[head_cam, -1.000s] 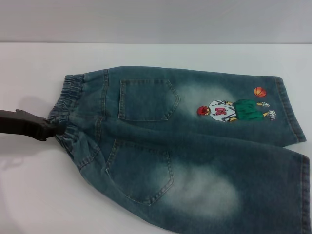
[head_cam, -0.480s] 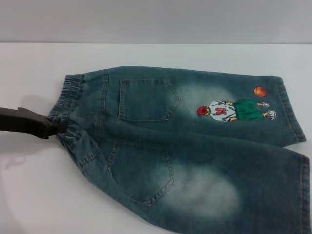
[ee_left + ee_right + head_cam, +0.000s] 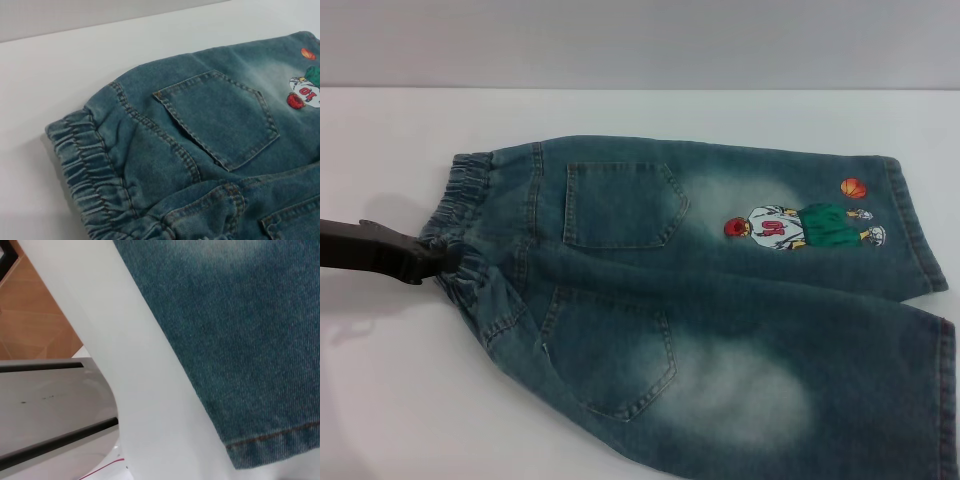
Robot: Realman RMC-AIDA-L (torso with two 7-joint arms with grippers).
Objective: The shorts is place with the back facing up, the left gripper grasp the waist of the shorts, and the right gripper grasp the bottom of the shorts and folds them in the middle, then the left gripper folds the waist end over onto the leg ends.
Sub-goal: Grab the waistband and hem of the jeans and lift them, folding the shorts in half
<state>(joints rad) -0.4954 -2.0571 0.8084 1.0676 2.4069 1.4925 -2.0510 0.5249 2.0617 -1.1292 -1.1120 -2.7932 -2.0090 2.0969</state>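
Note:
The blue-green denim shorts [image 3: 700,300] lie flat on the white table [image 3: 390,380], back up, with two patch pockets showing. The ruffled waist [image 3: 460,200] is at the left, and the left wrist view shows it close up as the waist [image 3: 85,175]. The leg hems [image 3: 917,225] point right, one beside the cartoon player [image 3: 800,225]. My left gripper [image 3: 442,258] comes in low from the left, its tip against the middle of the waist, where the band is bunched. The right wrist view shows one leg hem [image 3: 270,445] near the table's edge. The right gripper itself is out of view.
The near leg [image 3: 880,400] runs to the picture's lower right corner. Bare white table [image 3: 640,115] lies behind and left of the shorts. In the right wrist view the table edge [image 3: 125,365] drops to a wooden floor [image 3: 35,315] and a grey robot base [image 3: 50,410].
The left gripper has hardly moved, still at the waistband. The shorts have barely shifted.

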